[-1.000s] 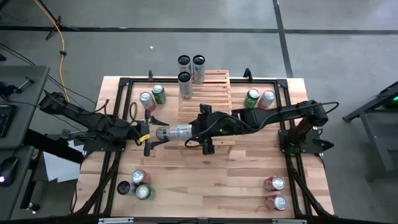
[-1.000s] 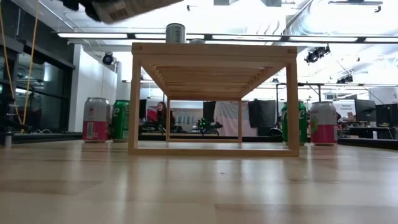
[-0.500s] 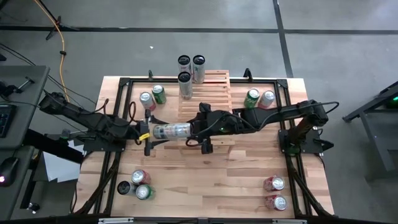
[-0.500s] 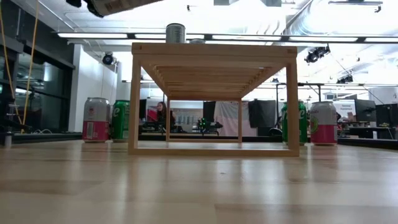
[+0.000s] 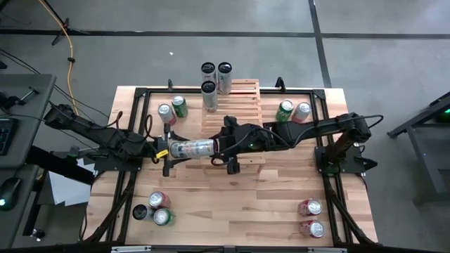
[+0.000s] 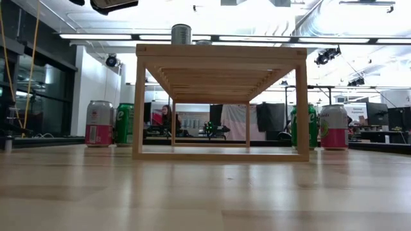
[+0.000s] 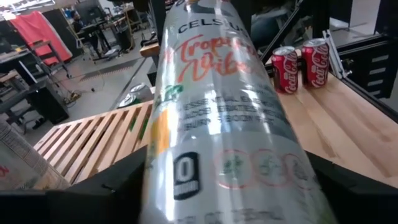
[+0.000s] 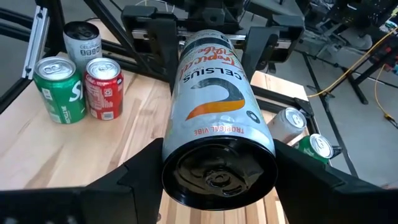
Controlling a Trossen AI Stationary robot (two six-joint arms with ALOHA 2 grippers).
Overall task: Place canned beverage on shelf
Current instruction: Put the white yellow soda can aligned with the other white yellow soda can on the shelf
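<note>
A slim white Celsius can (image 5: 191, 148) hangs lying level above the table's middle, just in front of the shelf (image 5: 235, 105), a pale slatted rack at the far middle. My right gripper (image 5: 219, 145) is shut on the can's top end. My left gripper (image 5: 167, 150) is open. Its fingers (image 8: 163, 43) stand on either side of the can's bottom end with a narrow gap. Three more slim cans (image 5: 209, 90) stand upright on the shelf's far left part. My right gripper pinches the can's round side near its top end (image 8: 186, 168) between its two fingers (image 8: 124, 180). The fingers come from the table's right, slanting slightly down, and lie along the can. The can is lifted clear of the table, its bottom end toward my left gripper.
Soda cans stand in groups: at the far left (image 5: 172, 109), the far right (image 5: 293, 111), the near left (image 5: 156, 207) and two red ones at the near right (image 5: 310, 218). Black frame bars (image 5: 133, 126) run along the table's sides.
My right gripper has carried the can a little toward the table's left, farther between my left gripper's fingers. In the low view the can has risen almost out of the top of the picture.
</note>
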